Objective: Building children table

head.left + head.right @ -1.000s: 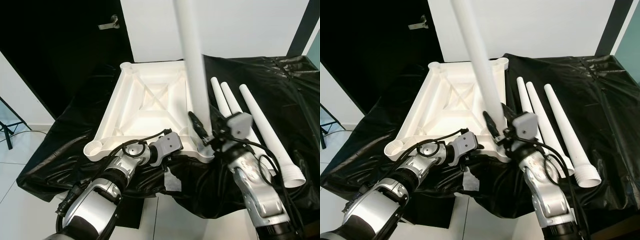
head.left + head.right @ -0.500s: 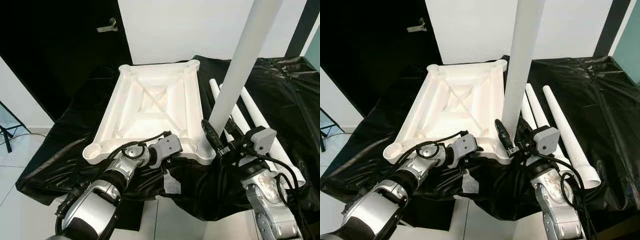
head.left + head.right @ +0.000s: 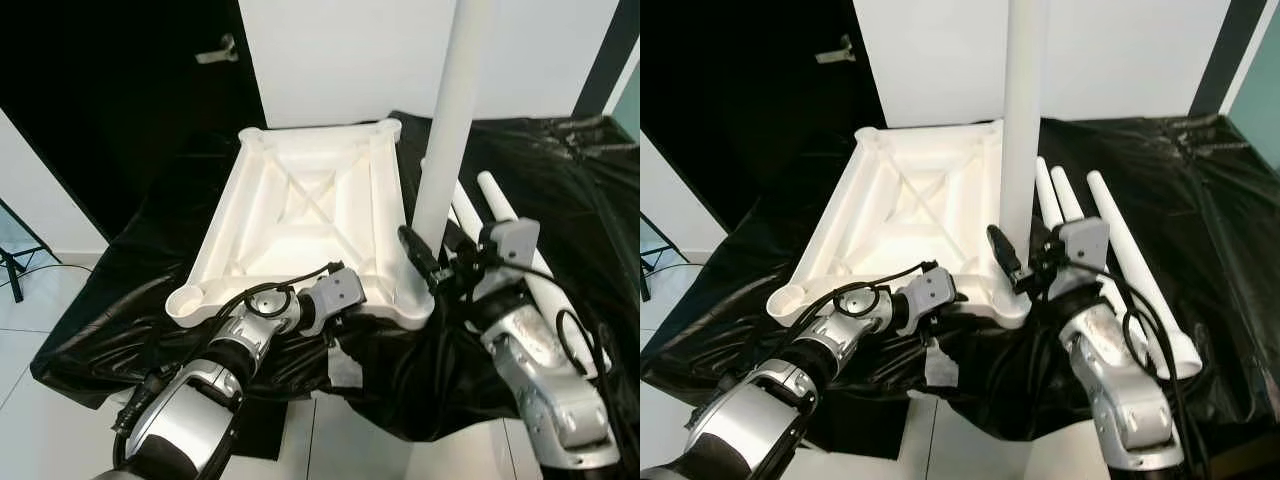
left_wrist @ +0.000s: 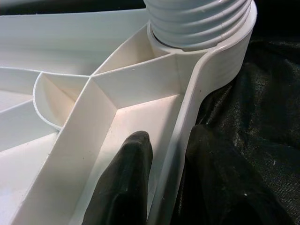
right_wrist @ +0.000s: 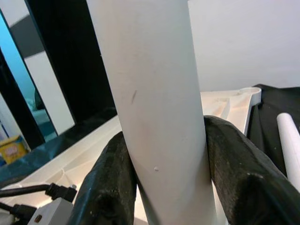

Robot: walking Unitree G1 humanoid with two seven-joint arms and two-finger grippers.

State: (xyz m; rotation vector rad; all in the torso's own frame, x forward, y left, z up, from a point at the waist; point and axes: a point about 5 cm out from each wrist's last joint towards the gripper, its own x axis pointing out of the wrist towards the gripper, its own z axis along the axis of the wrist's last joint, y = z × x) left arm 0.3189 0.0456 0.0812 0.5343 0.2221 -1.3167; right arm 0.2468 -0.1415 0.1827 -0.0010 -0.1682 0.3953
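A white tabletop (image 3: 300, 215) lies upside down on a black cloth (image 3: 560, 160), ribs facing up. A long white leg (image 3: 450, 130) stands nearly upright in the near right corner socket. Its threaded end (image 4: 197, 21) sits in that socket, as the left wrist view shows. My right gripper (image 3: 432, 262) is shut on the leg low down, one finger (image 5: 110, 187) on each side. My left gripper (image 4: 166, 154) is shut on the tabletop's near rim (image 4: 187, 122), close to that corner. Three spare legs (image 3: 1120, 240) lie on the cloth to the right.
The cloth-covered surface ends just in front of me, above white floor tiles (image 3: 40, 420). A black door with a handle (image 3: 218, 48) stands at the back left beside a white wall. A black stand leg (image 3: 12, 265) shows at the far left.
The leg in my right gripper swung from leaning left, to leaning right, to nearly upright now. My right arm moved with it. The left gripper kept its hold on the rim.
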